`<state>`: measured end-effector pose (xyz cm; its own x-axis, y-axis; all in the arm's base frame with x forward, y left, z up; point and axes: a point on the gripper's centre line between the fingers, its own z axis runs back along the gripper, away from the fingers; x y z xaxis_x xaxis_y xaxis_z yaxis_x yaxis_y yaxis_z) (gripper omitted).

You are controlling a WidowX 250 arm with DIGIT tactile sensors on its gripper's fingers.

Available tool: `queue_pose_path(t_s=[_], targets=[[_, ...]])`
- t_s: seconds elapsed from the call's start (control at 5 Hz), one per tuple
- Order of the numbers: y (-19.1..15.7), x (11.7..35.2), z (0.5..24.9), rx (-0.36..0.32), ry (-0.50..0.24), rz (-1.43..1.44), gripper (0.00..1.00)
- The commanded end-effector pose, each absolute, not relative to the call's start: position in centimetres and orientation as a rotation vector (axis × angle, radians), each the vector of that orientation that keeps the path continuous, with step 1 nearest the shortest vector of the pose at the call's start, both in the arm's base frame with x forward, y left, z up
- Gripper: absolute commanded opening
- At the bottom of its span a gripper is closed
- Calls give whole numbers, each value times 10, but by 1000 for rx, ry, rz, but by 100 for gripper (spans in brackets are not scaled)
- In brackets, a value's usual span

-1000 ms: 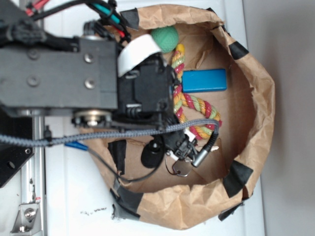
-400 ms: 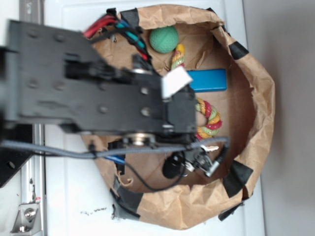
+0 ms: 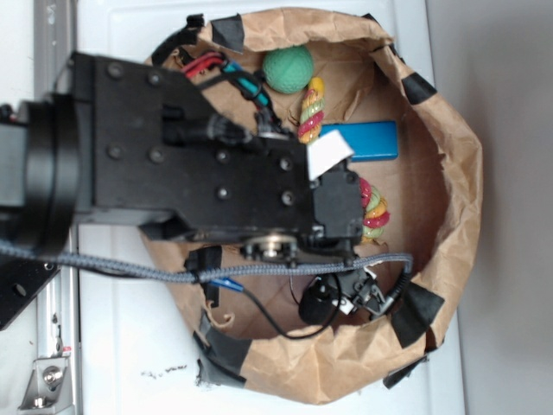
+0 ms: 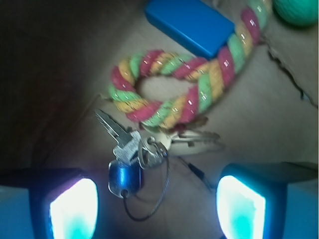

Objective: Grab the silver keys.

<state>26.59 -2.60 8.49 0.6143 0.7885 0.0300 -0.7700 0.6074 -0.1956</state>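
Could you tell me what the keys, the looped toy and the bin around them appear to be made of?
The silver keys look like bare metal: grey, shiny, with glints. The rope toy appears to be twisted fibre strands in red, green and yellow. The bin wall looks like crumpled brown paper, matte and creased, patched with black tape.

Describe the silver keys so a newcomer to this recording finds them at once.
Look inside the brown paper bag, just below the loop of the multicoloured rope toy. The silver keys lie there on a thin wire ring: small, shiny grey metal, one blue-capped, unlike the soft rope.
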Motion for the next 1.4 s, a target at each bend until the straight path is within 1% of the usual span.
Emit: queue_pose_path(t_s=[0.0, 0.2, 0.4, 0.6, 0.8, 1.0, 1.2], targets=[[-11, 249, 78, -157, -156, 862, 100], [-16, 253, 55, -199, -156, 896, 100], [-20, 255, 55, -277, -129, 890, 100], [-18, 259, 59, -332, -137, 917, 100], [-25, 261, 57, -317, -176, 942, 100], [-34, 259, 52, -287, -192, 941, 100], [-49, 258, 47, -234, -168, 940, 100]])
